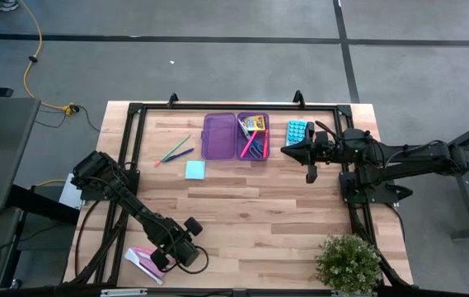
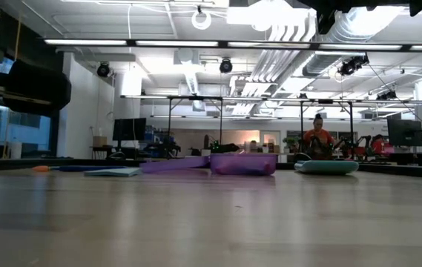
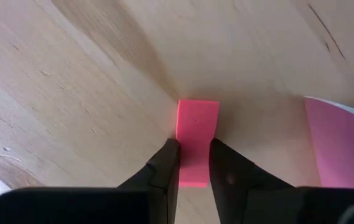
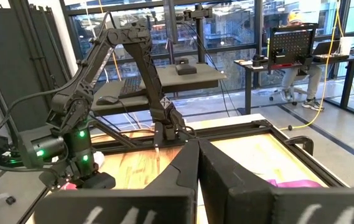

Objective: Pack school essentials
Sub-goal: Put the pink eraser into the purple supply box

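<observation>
On the table (image 1: pixel 242 206) seen from above, one purple case (image 1: pixel 234 135) lies open; two pencils (image 1: pixel 173 152) and one light-blue notepad (image 1: pixel 194 170) lie beside it, one calculator (image 1: pixel 297 130) on its other side. Left gripper (image 1: pixel 161 259) works far from the case; right gripper (image 1: pixel 303 153) hovers near the calculator. Level view: the case and calculator show, neither gripper. Left wrist view: fingers (image 3: pixel 167 165) pinch one pink eraser (image 3: pixel 196 142). Right wrist view: jaws pressed together, empty.

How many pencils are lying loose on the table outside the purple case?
2: a green pencil and a blue pencil, lying close together just left of the open purple case. More may be hidden among the case's contents.
</observation>
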Controlling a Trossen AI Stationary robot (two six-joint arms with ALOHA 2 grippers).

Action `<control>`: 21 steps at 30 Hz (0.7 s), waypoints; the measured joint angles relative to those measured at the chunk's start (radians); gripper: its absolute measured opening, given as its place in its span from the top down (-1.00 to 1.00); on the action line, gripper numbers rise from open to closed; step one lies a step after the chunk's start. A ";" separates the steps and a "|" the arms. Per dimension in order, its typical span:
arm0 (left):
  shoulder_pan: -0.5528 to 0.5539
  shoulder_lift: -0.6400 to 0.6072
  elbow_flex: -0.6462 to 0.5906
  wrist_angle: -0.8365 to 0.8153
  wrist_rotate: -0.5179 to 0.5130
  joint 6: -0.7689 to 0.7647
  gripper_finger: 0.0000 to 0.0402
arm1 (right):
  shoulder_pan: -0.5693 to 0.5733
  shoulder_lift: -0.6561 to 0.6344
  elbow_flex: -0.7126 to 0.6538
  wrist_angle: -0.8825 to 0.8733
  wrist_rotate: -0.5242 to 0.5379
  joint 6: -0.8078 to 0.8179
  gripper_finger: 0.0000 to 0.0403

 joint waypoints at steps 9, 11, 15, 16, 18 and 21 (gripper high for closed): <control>0.000 0.000 0.000 -0.001 -0.002 -0.001 0.62 | 0.000 0.000 0.000 0.000 0.000 0.000 1.00; 0.001 -0.007 -0.001 -0.006 -0.004 -0.009 0.63 | 0.000 0.000 0.000 0.000 0.000 0.000 1.00; 0.019 -0.038 -0.003 -0.027 -0.005 -0.052 0.65 | 0.000 0.000 0.000 0.000 0.000 0.000 1.00; 0.025 -0.051 -0.003 -0.031 -0.005 -0.060 0.65 | 0.000 0.000 0.000 -0.001 0.000 0.000 1.00; 0.042 -0.075 -0.002 -0.046 -0.005 -0.073 0.65 | 0.000 0.000 0.000 -0.001 0.000 0.000 1.00; 0.074 -0.124 -0.002 -0.068 -0.003 -0.080 0.64 | 0.000 0.000 0.000 -0.001 0.000 -0.001 1.00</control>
